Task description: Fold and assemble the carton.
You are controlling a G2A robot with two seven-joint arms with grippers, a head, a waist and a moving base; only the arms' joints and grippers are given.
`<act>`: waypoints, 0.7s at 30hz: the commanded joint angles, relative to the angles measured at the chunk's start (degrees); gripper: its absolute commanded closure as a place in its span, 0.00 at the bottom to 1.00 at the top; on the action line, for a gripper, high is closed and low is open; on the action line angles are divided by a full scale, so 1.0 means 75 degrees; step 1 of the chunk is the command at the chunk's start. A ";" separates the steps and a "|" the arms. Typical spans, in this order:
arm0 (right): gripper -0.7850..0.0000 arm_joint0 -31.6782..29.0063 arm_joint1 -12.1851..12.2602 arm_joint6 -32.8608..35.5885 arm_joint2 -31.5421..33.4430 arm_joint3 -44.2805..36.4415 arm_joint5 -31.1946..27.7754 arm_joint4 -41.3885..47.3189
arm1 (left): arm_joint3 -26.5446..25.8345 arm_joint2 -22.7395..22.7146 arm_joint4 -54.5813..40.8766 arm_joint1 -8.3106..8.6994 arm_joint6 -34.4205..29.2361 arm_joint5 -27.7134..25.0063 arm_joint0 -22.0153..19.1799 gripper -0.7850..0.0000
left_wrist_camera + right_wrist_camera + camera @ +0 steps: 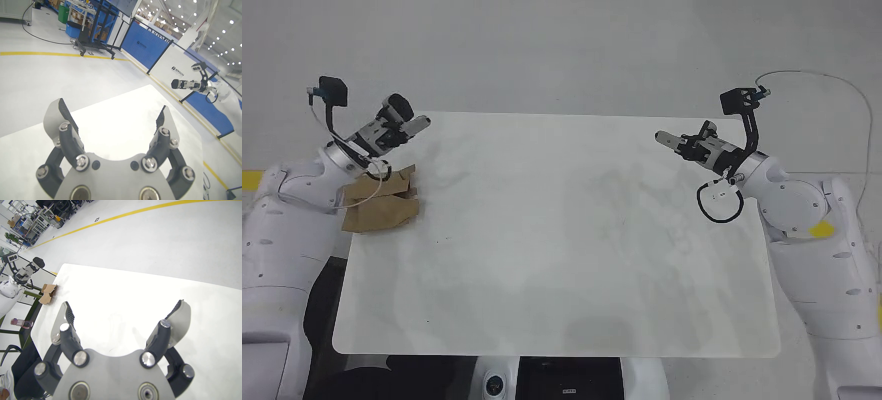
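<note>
A flattened brown carton lies at the left edge of the white table, partly overhanging it, and appears as the carton in the right wrist view. My left gripper hovers open and empty above the table's far left corner, just beyond the carton. In its own view the left gripper has its jaws spread wide over the bare table. My right gripper is open and empty over the far right of the table, far from the carton. The right gripper shows both fingers apart.
The table's middle and front carry nothing. A pink bottle rests on a green frame beside the table's left side. Blue and white barrier panels stand on the floor beyond the table's right edge.
</note>
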 commanded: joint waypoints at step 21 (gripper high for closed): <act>0.00 0.0000 0.0000 0.0000 0.0000 0.0000 0.0000 0.0000 | 0.2196 -0.1035 -0.4395 0.0541 -0.3873 0.0249 -0.0478 0.00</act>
